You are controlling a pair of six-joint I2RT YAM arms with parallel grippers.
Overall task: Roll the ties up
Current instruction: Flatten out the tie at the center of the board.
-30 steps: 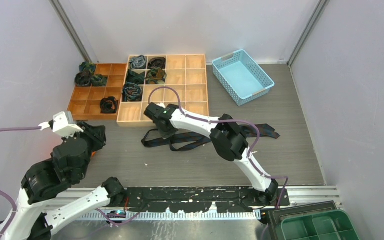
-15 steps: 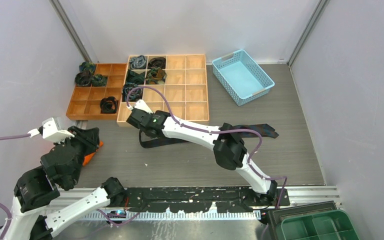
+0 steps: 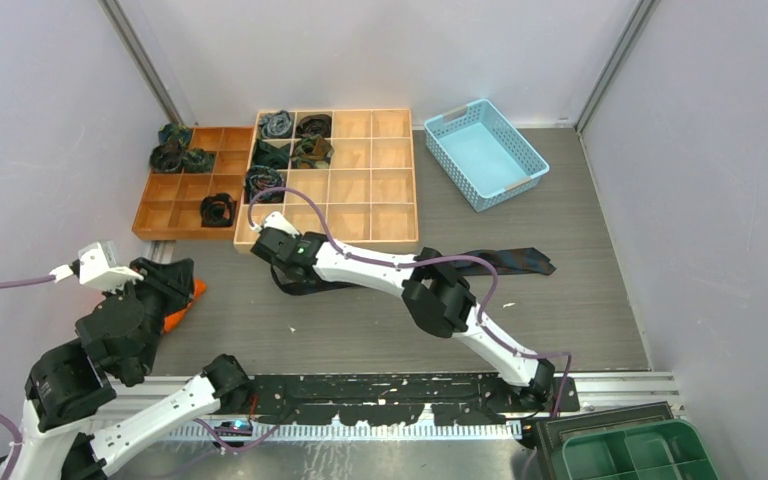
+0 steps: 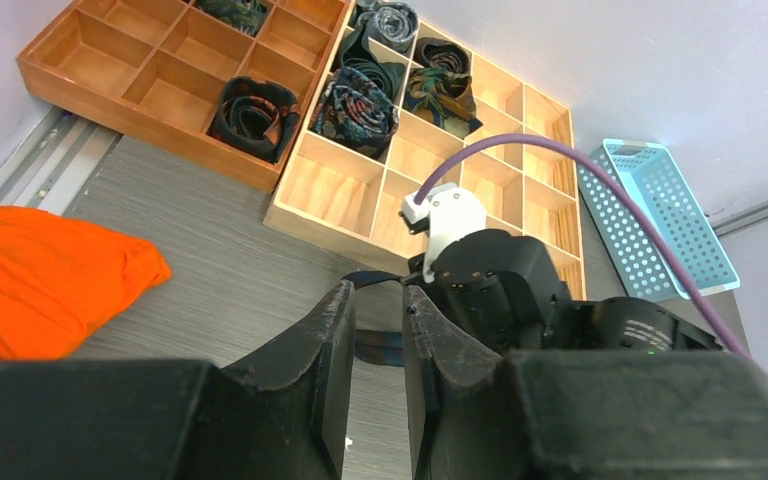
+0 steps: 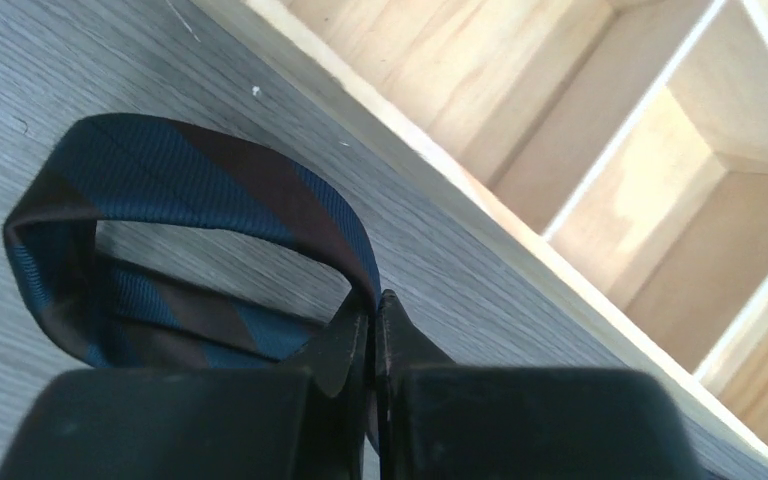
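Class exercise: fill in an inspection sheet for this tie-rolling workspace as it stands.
Surface: grey wood-grain table.
Job's things: striped tie looped on the table; rolled ties in wooden trays.
Clutter: orange cloth, blue basket, green bin.
Grippers: right gripper shut on the striped tie; left gripper open, empty.
Cables: purple cable arching over the right arm.
Surroundings: plain grey walls.
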